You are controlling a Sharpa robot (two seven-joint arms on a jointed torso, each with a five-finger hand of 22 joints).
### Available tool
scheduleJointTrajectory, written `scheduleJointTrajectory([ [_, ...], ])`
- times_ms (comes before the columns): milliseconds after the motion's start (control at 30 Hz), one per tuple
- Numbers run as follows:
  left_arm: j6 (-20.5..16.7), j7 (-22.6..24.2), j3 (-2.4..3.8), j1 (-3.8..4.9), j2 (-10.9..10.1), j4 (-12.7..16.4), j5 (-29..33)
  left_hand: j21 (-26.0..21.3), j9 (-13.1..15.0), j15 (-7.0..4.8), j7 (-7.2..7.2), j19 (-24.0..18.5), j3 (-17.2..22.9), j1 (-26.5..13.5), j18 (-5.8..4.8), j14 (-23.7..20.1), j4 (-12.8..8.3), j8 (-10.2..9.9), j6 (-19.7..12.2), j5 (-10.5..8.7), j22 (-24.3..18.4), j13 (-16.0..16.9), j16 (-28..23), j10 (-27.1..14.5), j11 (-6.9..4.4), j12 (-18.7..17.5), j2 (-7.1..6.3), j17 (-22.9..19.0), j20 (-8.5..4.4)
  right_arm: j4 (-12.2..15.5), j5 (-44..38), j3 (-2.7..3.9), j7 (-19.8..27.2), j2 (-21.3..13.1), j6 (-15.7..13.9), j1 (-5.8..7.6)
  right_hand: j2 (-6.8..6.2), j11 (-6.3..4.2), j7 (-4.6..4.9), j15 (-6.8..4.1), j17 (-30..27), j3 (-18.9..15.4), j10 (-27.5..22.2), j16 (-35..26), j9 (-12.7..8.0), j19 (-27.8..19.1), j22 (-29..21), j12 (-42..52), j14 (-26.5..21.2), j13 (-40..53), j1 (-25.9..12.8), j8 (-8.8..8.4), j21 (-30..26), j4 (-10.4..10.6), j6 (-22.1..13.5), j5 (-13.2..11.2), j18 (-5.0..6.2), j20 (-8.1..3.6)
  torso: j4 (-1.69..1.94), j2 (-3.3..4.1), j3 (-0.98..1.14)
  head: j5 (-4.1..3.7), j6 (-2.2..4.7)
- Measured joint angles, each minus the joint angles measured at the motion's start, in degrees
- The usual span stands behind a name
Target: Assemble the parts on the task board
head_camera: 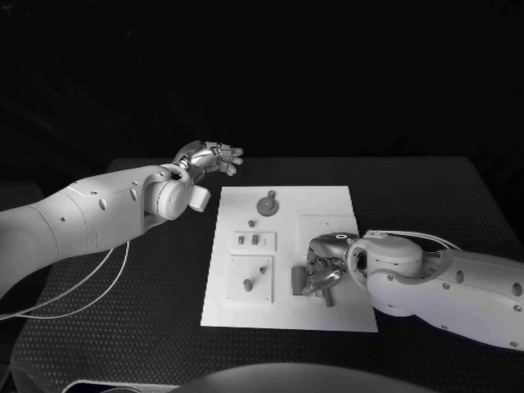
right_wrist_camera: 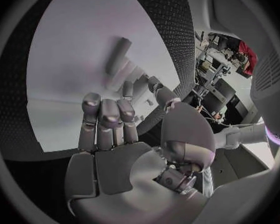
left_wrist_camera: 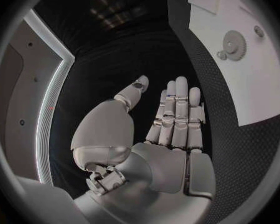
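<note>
We see our left hand (head_camera: 211, 156), smooth silver metal, held over the nubbly black table (head_camera: 120, 327) beyond the far left corner of the flat white task board (head_camera: 339, 319), fingers spread, holding nothing. A toothed round gear (head_camera: 268, 203) lies flat near the board's far edge. Our right hand (head_camera: 325, 266) hovers over the board's near right part, fingers loosely apart, just beside a short grey cylindrical part (head_camera: 297, 280) whose long axis runs near to far.

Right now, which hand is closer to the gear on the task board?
Left. The left hand hovers off the board's far left corner, near the gear; the right hand is over the board's near part.
</note>
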Motion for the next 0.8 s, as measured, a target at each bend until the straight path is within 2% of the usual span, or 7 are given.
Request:
scheduleJointTrajectory([
  [267,0.08,-0.05,0.00,0.00,-0.03,-0.01,0.00,0.00,-0.03,0.00,0.00,0.00,0.00,0.00,0.00,0.00,0.00,0.00,0.00,0.00,0.00,0.00,0.00,0.00,0.00,0.00,0.00,0.00,0.00,-0.19,-1.16,-0.01,-0.44,-0.21,-0.50,-0.07,-0.01,-0.02,-0.30,-0.20,0.00,1.61,0.60,-0.32,-0.13,0.31,-0.32,0.00,0.21,0.60,0.00,0.00,-0.01,2.25,0.37,-0.01,0.00,-0.29,0.00,-0.01,0.01,0.05,-0.04],
  [467,0.13,-0.08,0.00,0.00,-0.02,-0.02,0.00,0.00,-0.05,0.00,0.00,0.00,0.00,0.00,0.00,0.00,0.00,0.00,0.00,0.00,0.00,0.00,0.00,0.00,0.00,0.00,0.00,0.02,0.00,0.00,-0.79,-0.01,0.04,-1.25,-0.40,-0.07,-1.19,-0.01,-0.31,-0.19,0.09,1.94,0.60,-0.38,-0.26,0.31,-0.33,-0.51,0.21,0.48,-1.19,0.00,-0.01,2.62,0.38,0.00,0.00,-0.28,-0.02,-0.03,-0.01,0.05,0.07],
  [533,0.15,-0.09,0.00,0.00,-0.02,-0.03,0.00,0.00,-0.05,0.00,0.00,0.00,0.00,0.00,0.00,0.00,0.00,0.00,0.00,0.00,0.00,0.00,0.00,0.00,0.00,0.00,0.00,0.05,0.00,0.35,-0.63,0.00,0.43,-1.80,-0.39,-0.06,-1.41,-0.01,-0.32,-0.19,0.14,1.40,0.60,-0.53,-0.27,0.30,-0.33,-0.51,0.21,0.60,-1.41,0.00,-0.01,2.58,0.39,0.00,0.00,-0.28,-0.03,-0.03,-0.01,0.01,0.11],
  [567,0.16,-0.11,0.00,0.00,-0.02,-0.04,0.00,0.00,-0.05,0.00,0.00,0.00,0.00,0.00,0.00,0.00,0.00,0.00,0.00,0.00,0.00,0.00,0.00,0.00,0.00,0.00,0.00,0.05,0.00,0.63,-0.38,0.01,0.72,-2.23,-0.41,-0.04,-1.42,-0.01,-0.33,-0.19,0.23,0.00,0.60,-0.53,-0.27,0.30,-0.33,-0.58,0.22,0.87,-1.91,0.00,-0.01,1.93,0.39,0.00,0.00,-0.28,-0.03,-0.03,0.00,-0.01,0.13],
  [700,0.18,-0.16,0.00,0.00,-0.04,-0.06,-0.01,0.00,-0.05,0.00,0.00,0.00,0.00,0.00,0.00,0.00,0.00,0.00,0.00,0.00,0.05,0.00,0.00,0.00,0.00,0.00,0.00,0.05,0.00,1.39,1.21,0.07,1.59,-3.62,-0.78,0.50,-0.79,0.10,-0.30,-0.18,0.34,-2.32,0.45,-0.53,-0.27,0.30,-0.33,-1.60,0.22,0.42,-3.24,-0.21,-0.01,1.00,0.35,0.00,0.00,-0.27,-0.04,-0.03,0.03,-0.06,0.19],
  [733,0.18,-0.16,0.00,0.00,-0.04,-0.06,-0.02,0.00,-0.05,0.00,0.00,0.00,0.00,0.00,0.00,0.00,0.00,0.00,0.00,0.00,0.05,0.00,0.00,0.00,0.00,0.00,0.00,0.05,0.00,1.59,1.78,0.19,1.76,-3.94,-0.90,0.70,-1.04,0.16,-0.21,-0.18,0.34,-2.49,0.13,-0.53,-0.28,0.30,-0.36,-2.02,0.22,0.06,-3.62,-0.29,-0.01,1.18,0.25,0.00,0.00,-0.27,-0.05,-0.03,0.03,-0.08,0.23],
  [800,0.20,-0.18,0.00,0.00,-0.05,-0.06,-0.02,0.00,-0.05,0.00,0.00,0.00,0.00,0.00,0.00,0.00,0.00,0.00,0.00,0.00,0.04,0.00,0.00,0.00,0.00,0.00,0.00,0.05,0.00,2.05,3.06,0.53,2.09,-4.74,-1.10,1.25,-0.73,0.30,-0.06,-0.17,0.40,-2.94,-0.35,-0.53,-0.34,0.30,-0.45,-2.46,0.21,-0.42,-4.27,-0.50,-0.04,1.17,0.03,0.00,0.00,-0.27,-0.07,-0.04,0.02,-0.11,0.30],
])
